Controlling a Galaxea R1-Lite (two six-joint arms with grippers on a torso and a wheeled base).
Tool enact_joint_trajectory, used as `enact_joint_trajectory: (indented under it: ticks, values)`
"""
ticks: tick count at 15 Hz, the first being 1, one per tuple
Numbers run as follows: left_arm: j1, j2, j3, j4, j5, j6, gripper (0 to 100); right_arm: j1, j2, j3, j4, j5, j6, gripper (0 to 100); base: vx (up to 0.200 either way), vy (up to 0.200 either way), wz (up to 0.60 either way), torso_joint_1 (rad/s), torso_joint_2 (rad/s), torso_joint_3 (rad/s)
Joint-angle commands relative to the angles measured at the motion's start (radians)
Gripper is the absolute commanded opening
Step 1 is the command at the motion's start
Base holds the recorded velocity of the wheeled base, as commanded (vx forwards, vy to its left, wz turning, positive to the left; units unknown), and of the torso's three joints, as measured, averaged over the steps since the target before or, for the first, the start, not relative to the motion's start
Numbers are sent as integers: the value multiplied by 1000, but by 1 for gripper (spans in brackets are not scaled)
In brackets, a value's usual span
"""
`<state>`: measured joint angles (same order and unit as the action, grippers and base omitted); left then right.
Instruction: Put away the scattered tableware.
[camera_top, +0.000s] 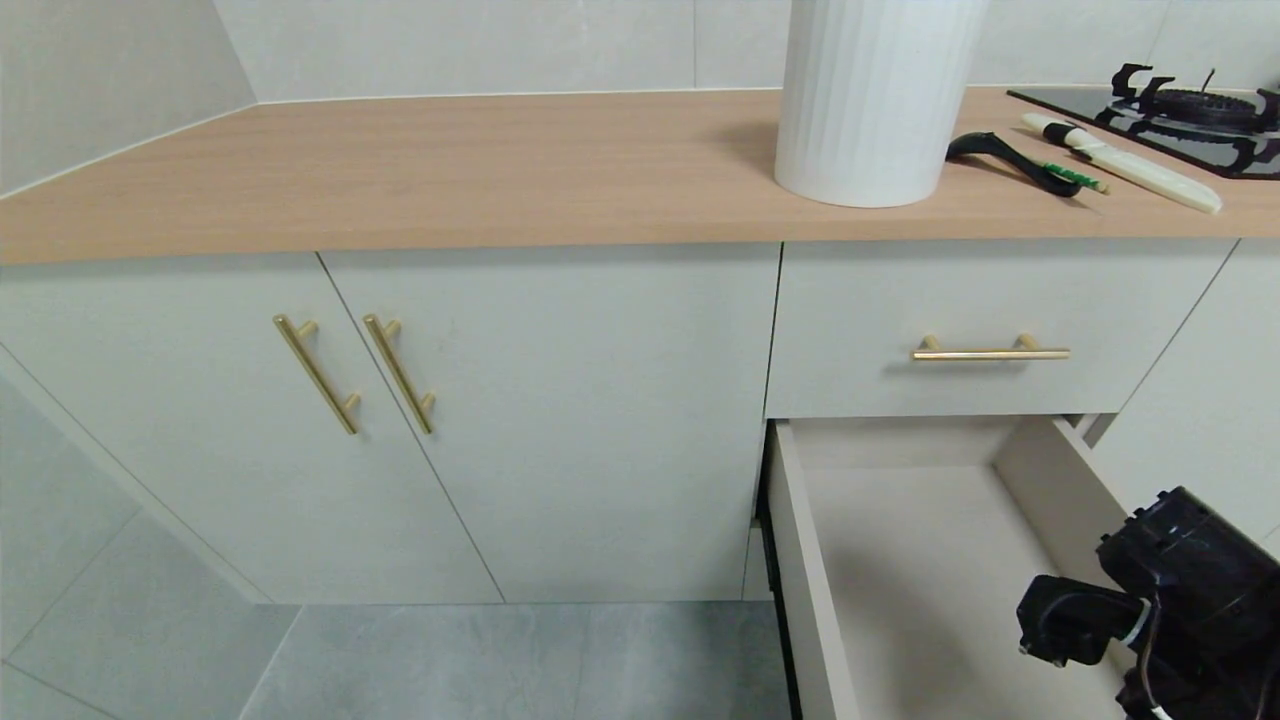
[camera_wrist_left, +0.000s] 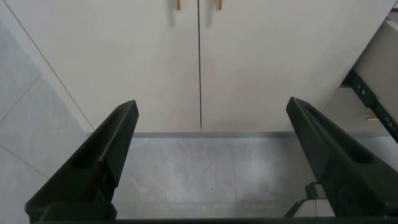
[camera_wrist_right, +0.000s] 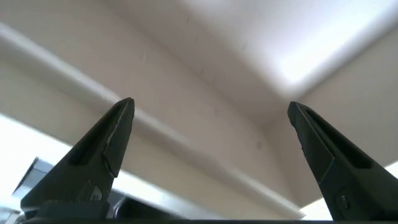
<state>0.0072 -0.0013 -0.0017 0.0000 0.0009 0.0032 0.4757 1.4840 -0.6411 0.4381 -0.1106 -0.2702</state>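
Over the open drawer (camera_top: 805, 560), right pincer (camera_wrist_right: 210, 106): spread wide and holding nothing, pointed at the drawer's pale inner walls. Your right arm (camera_top: 1180, 590) hangs above the drawer's right front part.
Left pincer (camera_wrist_left: 211, 103): also spread and bare, low down and off to the left of the drawer, facing the cabinet doors (camera_wrist_left: 199, 62) and the floor (camera_wrist_left: 199, 168).
Tableware: none is in the drawer yet. The black ladle (camera_top: 1010, 158), a green-tipped utensil (camera_top: 1078, 178) and the white knife (camera_top: 1130, 165) lie on the table (camera_top: 450, 170), above and behind the drawer, well apart from both pincers.
Risk, lifting out: if you raise the right arm carelessly, it may catch the closed upper drawer (camera_top: 990, 352) or the table edge, both just above the open drawer's back.
Risk, grasp: the three pieces lie close together, so a wide pincer could nudge a neighbour or take two at once.
Risk, knife: it is long and slim and likely to swivel if you pinch it off its middle, so it could drop beside the drawer instead of in it.
Risk, white ribbed container (camera_top: 875, 100): it stands just beside the ladle, above the drawer's left side, where a sweep from the left could strike it.
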Motion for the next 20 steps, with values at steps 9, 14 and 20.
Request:
enact_joint_trajectory:
  ticks: [9,14,20]
  values:
    - [0,1,0,0,1,0,100,-57,-163,-135,-211,0,261,100,0,0,0,0,0,0]
    - [0,1,0,0,1,0,100,-157,-188,-126,-314,6,224,100,0,0,0,0,0,0]
    - [0,1,0,0,1,0,100,-157,-199,-126,-329,5,221,100,0,0,0,148,-280,-215]
